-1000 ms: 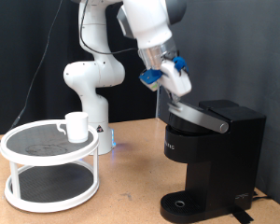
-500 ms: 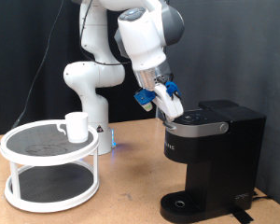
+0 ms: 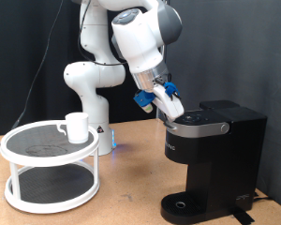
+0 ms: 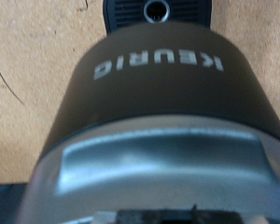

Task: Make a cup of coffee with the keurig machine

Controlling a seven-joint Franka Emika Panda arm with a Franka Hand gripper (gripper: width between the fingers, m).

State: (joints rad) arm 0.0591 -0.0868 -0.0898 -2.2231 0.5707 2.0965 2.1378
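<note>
Gripper (image 3: 170, 105) atop keurig machine (image 3: 211, 155) lid edge

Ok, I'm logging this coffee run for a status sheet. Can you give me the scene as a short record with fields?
pincer: at the front edge of the keurig machine's lid; whether it touches is unclear
keurig machine: at the exterior view's right, lid down
drip base: bare, no cup under the spout
cup: white, on the top tier of the rack
rack: white two-tier round stand at the exterior view's left
held item: none visible
</note>
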